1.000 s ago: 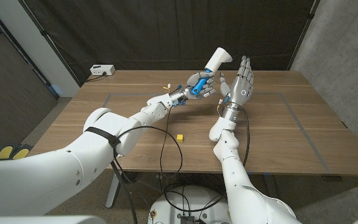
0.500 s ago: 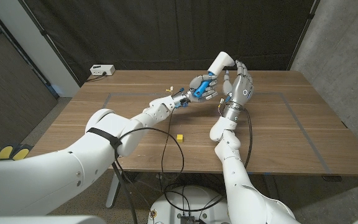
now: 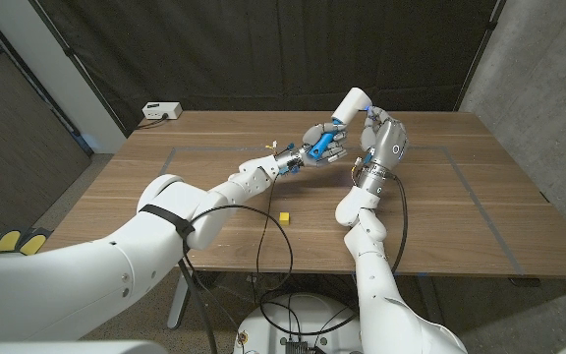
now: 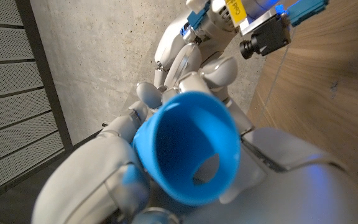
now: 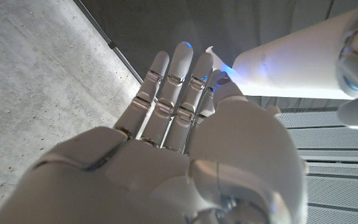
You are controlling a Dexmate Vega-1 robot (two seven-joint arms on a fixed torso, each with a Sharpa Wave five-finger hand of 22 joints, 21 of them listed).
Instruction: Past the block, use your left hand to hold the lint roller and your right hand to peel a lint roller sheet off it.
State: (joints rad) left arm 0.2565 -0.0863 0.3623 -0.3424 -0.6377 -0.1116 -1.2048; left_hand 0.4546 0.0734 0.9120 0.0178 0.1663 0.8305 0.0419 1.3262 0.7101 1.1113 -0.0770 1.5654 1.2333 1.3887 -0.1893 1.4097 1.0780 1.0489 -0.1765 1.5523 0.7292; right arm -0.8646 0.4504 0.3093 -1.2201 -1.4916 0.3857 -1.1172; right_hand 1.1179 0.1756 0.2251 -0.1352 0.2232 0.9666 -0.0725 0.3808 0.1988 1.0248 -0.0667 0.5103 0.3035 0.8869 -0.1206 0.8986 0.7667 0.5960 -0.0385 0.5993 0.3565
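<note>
Right hand (image 3: pixel 383 138) has closed in, spread fingers (image 5: pixel 178 78) touching the lint roller (image 3: pixel 350 104) left hand (image 3: pixel 320 144) grips.

One lint roller (image 3: pixel 347 111), one yellow block (image 3: pixel 284 216), one white box (image 3: pixel 162 111), one table (image 3: pixel 480 211), two hands

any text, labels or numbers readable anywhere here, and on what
None can be read.
The yellow label on the right arm's wrist in the left wrist view carries dark print, cut off and blurred.
The lint roller, the yellow block and the white box show no print.
</note>
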